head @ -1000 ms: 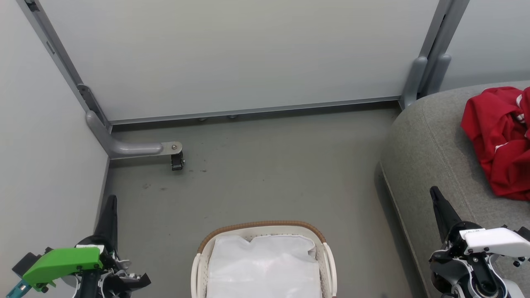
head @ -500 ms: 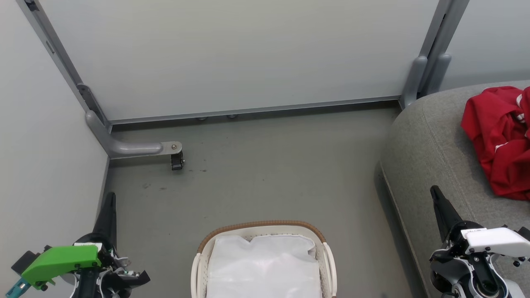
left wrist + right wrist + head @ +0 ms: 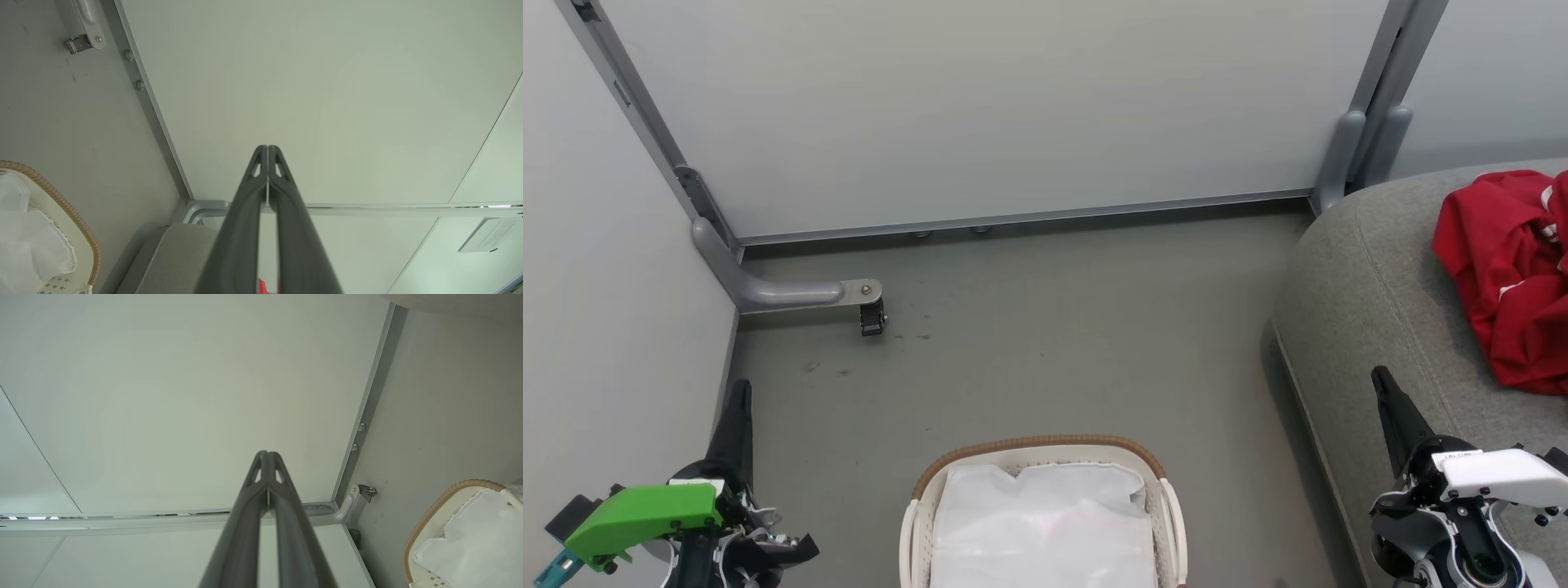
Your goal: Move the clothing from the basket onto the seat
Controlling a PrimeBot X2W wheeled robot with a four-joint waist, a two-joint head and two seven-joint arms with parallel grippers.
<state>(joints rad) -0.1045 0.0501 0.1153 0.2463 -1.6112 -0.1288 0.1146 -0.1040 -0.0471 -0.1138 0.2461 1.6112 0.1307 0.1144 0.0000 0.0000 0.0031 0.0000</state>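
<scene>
Red clothing [image 3: 1507, 278] with white trim lies crumpled on grey seat [image 3: 1372, 269].

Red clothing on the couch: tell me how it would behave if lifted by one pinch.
The red clothing lies crumpled in soft folds on the couch, so it is probably floppy and would drape. It looks thin, so likely light.

Clothing [image 3: 1503, 278] on seat [image 3: 1372, 310], right of basket [image 3: 1037, 443].
</scene>
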